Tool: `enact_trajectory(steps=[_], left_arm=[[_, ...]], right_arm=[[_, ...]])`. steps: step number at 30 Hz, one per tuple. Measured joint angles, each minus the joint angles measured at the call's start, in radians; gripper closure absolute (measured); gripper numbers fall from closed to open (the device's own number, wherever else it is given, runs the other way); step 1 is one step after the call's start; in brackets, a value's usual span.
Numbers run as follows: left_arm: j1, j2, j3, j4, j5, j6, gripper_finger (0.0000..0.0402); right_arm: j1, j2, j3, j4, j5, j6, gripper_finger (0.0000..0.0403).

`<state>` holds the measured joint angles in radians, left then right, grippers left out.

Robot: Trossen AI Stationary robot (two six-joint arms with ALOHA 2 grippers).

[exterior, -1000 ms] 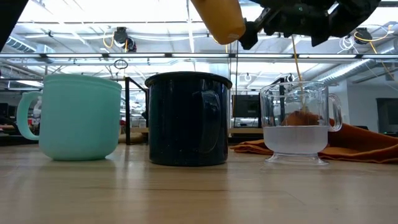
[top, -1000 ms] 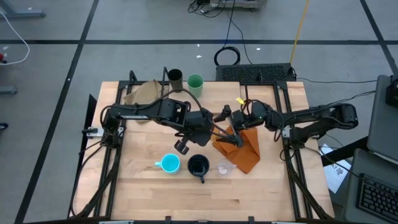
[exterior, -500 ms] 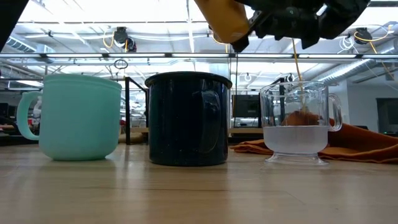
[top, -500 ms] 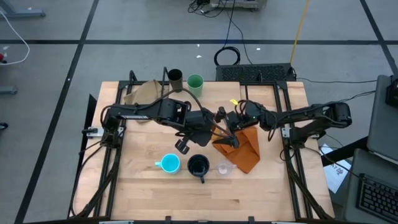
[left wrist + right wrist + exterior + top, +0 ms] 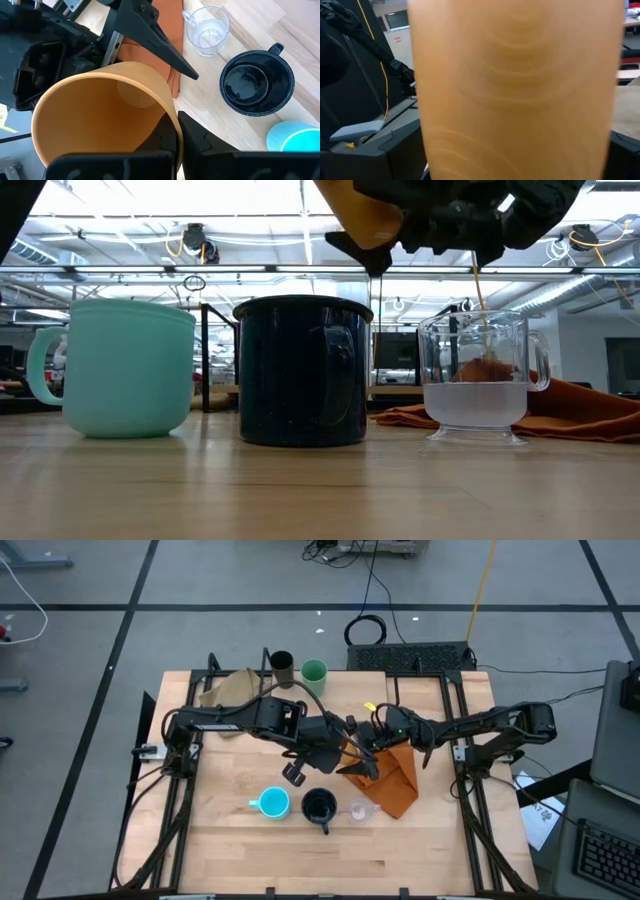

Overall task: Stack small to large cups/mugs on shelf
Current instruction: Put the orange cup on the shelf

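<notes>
My right tool (image 5: 362, 732) moved in, fingers spread wide around the orange cup (image 5: 105, 117). My left tool (image 5: 338, 740) held that cup clamped above the tabletop (image 5: 230, 840), beyond the navy mug (image 5: 302, 370).

Plain orange plastic cup (image 5: 105, 120); glossy dark navy handled mug (image 5: 302, 370); pale turquoise handled mug (image 5: 125, 367); small clear glass cup (image 5: 478, 375); crumpled rust-orange cloth (image 5: 395, 780); light green cup (image 5: 314, 671); dark brown cup (image 5: 282, 664).
</notes>
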<state>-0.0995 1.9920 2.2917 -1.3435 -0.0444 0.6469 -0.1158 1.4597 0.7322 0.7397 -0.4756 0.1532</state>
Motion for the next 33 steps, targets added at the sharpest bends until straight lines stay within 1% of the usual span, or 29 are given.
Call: enact_trajectory(steps=[4, 10, 20, 28, 33], left_arm=[[0.0, 0.0, 0.0, 0.005, -0.001, -0.001, 0.0401], [0.0, 0.0, 0.0, 0.004, 0.0, -0.013, 0.0401], [0.0, -0.001, 0.0, 0.004, -0.005, -0.02, 0.0399], [0.0, -0.001, 0.0, 0.009, -0.035, -0.025, 0.0383], [0.0, -0.001, 0.0, 0.009, -0.038, -0.027, 0.0391]], right_arm=[[0.0, 0.0, 0.0, 0.04, 0.0, 0.019, 0.0042], [0.0, 0.0, 0.0, 0.042, 0.005, 0.017, 0.0117], [0.0, 0.0, 0.0, 0.043, 0.006, 0.016, 0.0118], [-0.001, 0.0, 0.0, 0.05, 0.006, 0.015, 0.0118], [-0.001, 0.0, -0.001, 0.052, 0.007, 0.009, 0.0118]])
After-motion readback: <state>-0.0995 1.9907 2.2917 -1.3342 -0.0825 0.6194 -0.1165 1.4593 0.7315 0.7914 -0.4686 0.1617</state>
